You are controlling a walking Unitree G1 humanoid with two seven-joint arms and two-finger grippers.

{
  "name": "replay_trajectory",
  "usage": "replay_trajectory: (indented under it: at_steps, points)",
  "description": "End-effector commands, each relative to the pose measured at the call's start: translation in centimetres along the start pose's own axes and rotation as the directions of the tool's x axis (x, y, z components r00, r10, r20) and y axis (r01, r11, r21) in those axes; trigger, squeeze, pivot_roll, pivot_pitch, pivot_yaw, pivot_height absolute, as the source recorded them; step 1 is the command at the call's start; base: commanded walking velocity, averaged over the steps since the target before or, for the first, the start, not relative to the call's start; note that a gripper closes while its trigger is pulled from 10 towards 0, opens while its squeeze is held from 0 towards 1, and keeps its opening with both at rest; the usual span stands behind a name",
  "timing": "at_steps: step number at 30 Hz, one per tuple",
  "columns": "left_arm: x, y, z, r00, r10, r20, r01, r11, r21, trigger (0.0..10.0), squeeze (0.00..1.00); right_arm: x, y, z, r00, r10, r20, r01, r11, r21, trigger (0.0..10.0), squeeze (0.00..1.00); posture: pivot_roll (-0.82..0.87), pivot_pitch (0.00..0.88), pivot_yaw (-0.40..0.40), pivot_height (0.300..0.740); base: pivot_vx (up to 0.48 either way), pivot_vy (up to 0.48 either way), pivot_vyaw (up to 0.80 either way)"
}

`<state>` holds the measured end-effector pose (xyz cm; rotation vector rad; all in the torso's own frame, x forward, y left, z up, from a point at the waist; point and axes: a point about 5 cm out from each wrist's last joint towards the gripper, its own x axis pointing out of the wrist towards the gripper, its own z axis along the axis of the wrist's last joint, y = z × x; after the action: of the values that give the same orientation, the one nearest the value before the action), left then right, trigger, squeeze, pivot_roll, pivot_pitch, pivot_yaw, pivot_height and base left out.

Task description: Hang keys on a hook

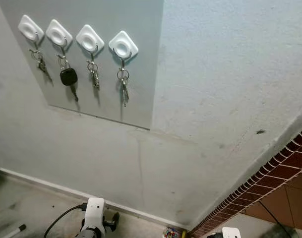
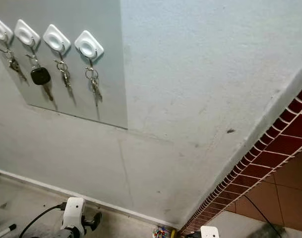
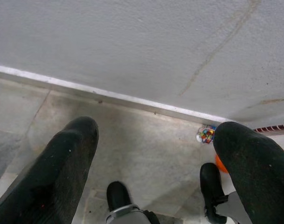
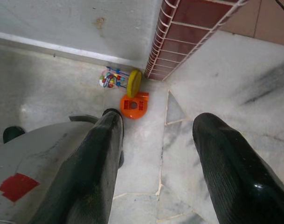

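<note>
A grey rectangular wall panel (image 1: 136, 84) carries four white diamond-shaped hooks (image 1: 123, 46) in a row, a bunch of keys (image 1: 124, 85) hanging from each. On the grey stone floor (image 4: 44, 88) lie an orange plastic toy (image 4: 134, 105) and a multicoloured bead toy (image 4: 112, 78), just beside each other.

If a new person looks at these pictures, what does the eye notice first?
Four white hooks in a row on a grey panel, high on the wall, each with keys; the second from the left holds a black car key. Low in the corner by the red brick wall lie an orange toy and a bead toy.
</note>
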<state>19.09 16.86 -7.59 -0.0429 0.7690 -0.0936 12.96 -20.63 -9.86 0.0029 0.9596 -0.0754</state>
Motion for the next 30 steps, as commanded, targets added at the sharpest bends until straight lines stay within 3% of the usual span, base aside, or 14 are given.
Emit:
replay_trajectory:
  at_steps: [1,5,14,30]
  points:
    - [-0.18,0.12,-0.48,1.0,0.003,-0.014,-0.003,1.0,-0.001,10.0,0.0,-0.14,-0.12,-0.53,1.0,-0.004,-0.02,0.004,1.0,0.005,10.0,0.0,0.01,0.062,-0.019,0.74,0.0,0.0,-0.65]
    - [-0.2,0.11,-0.54,1.0,0.002,-0.016,-0.002,1.0,-0.004,10.0,0.0,-0.16,-0.12,-0.54,1.0,-0.004,-0.018,0.004,1.0,0.006,10.0,0.0,0.01,0.064,-0.018,0.74,0.0,0.0,-0.58]
    - [-0.22,0.15,-0.62,1.0,0.004,-0.021,-0.004,1.0,-0.01,10.0,0.0,-0.21,-0.18,-0.64,1.0,-0.008,-0.016,0.009,1.0,0.012,10.0,0.0,0.01,0.068,-0.018,0.74,0.0,0.0,0.0]
    - [-0.23,0.1,-0.67,1.0,0.003,-0.023,-0.004,1.0,-0.011,10.0,0.0,-0.26,-0.24,-0.77,1.0,-0.01,-0.018,0.01,1.0,0.013,10.0,0.0,0.01,0.067,-0.021,0.74,0.0,0.446,0.0]
